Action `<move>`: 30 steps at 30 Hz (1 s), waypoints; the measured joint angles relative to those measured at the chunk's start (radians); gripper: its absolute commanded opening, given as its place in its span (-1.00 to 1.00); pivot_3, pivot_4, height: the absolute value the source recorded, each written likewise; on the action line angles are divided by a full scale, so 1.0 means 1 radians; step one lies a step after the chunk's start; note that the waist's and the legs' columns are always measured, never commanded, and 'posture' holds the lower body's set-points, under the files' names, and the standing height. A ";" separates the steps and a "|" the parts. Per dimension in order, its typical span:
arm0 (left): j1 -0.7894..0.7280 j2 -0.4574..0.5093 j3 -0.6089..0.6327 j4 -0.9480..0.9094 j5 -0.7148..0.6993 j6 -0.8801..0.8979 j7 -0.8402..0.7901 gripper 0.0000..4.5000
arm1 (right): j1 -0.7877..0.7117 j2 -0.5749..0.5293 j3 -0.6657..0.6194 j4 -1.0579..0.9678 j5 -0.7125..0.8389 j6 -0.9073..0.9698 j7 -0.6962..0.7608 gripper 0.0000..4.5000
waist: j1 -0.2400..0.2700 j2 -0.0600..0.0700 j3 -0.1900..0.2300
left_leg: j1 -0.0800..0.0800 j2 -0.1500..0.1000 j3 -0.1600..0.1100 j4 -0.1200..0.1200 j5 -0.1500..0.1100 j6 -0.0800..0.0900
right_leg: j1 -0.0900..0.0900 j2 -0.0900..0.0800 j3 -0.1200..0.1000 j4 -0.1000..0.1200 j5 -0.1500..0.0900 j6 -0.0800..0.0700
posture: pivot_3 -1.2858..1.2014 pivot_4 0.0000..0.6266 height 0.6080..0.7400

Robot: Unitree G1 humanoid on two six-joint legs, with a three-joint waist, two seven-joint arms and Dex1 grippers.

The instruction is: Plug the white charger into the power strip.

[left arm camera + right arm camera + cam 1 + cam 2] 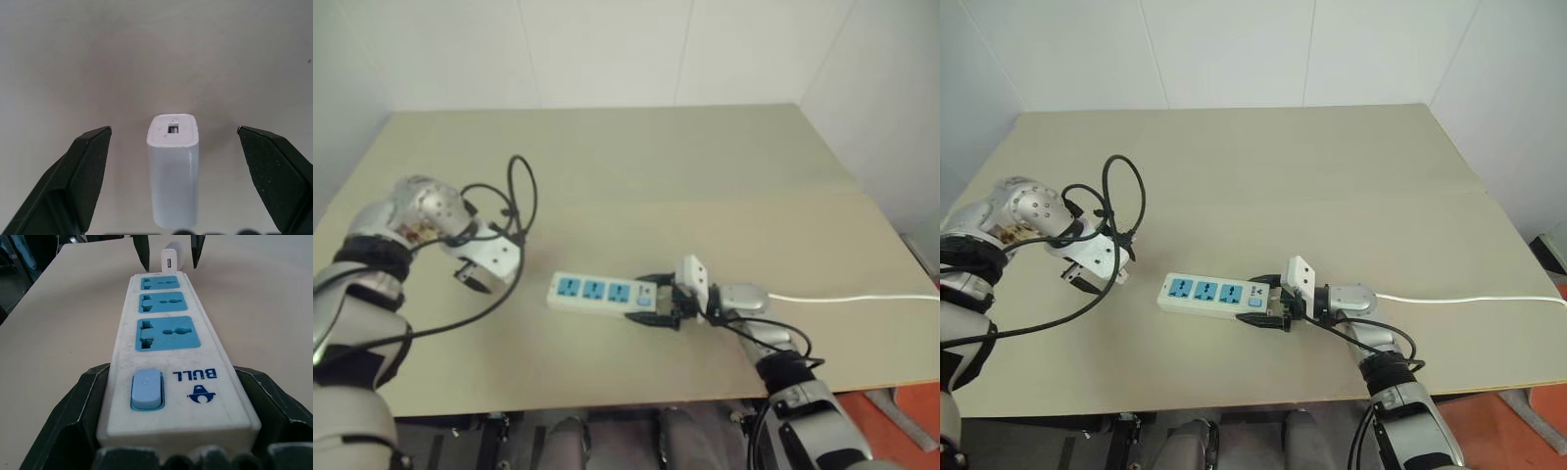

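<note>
The charger (173, 169) is lying on its narrow side on the desk (656, 157), left of the strip (600, 292), port end facing the strip. Light, stiff and slick, it is likely best pinched across its flat sides. The released left claw (173, 142) is straddling it untouched; the right claw (176, 396) is clasping the strip's switch end, long axis running left-right.
</note>
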 measured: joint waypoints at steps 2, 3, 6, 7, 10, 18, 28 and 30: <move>0.000 -0.006 0.007 0.002 0.011 -0.001 0.001 1.00 | 0.001 0.000 0.000 -0.003 0.000 0.003 -0.003 0.52 | 0.000 0.000 0.000 | 0.000 0.000 0.000 0.000 0.000 0.000 | 0.000 0.000 0.000 0.000 0.000 0.000 | 0.03 -0.52 1.00; 0.001 -0.009 0.010 0.003 0.017 -0.001 0.003 1.00 | 0.002 0.000 0.000 -0.005 0.000 0.004 -0.006 0.52 | 0.000 0.000 0.000 | 0.000 0.000 0.000 0.000 0.000 0.000 | 0.000 0.000 0.000 0.000 0.000 0.000 | 0.03 -0.52 1.00; 0.004 -0.019 0.012 0.004 0.033 -0.002 0.007 1.00 | 0.006 0.001 0.000 -0.009 0.001 0.008 -0.017 0.52 | 0.000 0.000 0.000 | 0.000 0.000 0.000 0.000 0.000 0.000 | 0.000 0.000 0.000 0.000 0.000 0.000 | 0.03 -0.52 1.00; 0.004 -0.020 0.014 0.004 0.036 -0.002 0.007 1.00 | 0.006 0.002 0.000 -0.011 0.001 0.009 -0.019 0.52 | 0.000 0.000 0.000 | 0.000 0.000 0.000 0.000 0.000 0.000 | 0.000 0.000 0.000 0.000 0.000 0.000 | 0.03 -0.52 1.00; 0.004 -0.029 0.021 0.011 0.061 -0.004 0.014 0.72 | 0.007 0.002 0.000 -0.012 0.000 0.012 -0.024 0.52 | 0.001 0.000 0.000 | 0.001 0.000 0.000 0.000 0.000 0.000 | 0.001 0.000 0.000 0.001 0.000 0.000 | 0.03 -0.52 1.00; 0.007 -0.041 0.032 0.031 0.076 -0.024 0.000 -0.42 | 0.009 -0.001 -0.004 -0.012 0.000 0.017 -0.043 0.52 | 0.014 0.000 0.000 | 0.003 -0.001 0.000 0.001 0.001 0.000 | 0.002 0.000 0.000 0.003 0.000 0.000 | 0.03 -0.52 1.00; 0.007 -0.068 0.077 0.038 0.041 -0.024 -0.041 -0.54 | 0.008 0.000 -0.005 -0.012 0.001 0.017 -0.049 0.52 | 0.016 0.000 0.000 | 0.002 -0.001 0.000 0.001 0.001 0.000 | 0.001 0.000 0.000 0.003 0.000 0.000 | 0.03 -0.52 1.00; 0.009 -0.084 0.107 0.026 -0.008 -0.002 -0.070 -0.54 | 0.008 0.000 -0.005 -0.012 0.001 0.017 -0.049 0.52 | 0.016 0.000 0.000 | 0.001 -0.001 0.000 0.001 0.001 0.000 | 0.001 0.000 0.000 0.002 0.000 0.000 | 0.03 -0.52 1.00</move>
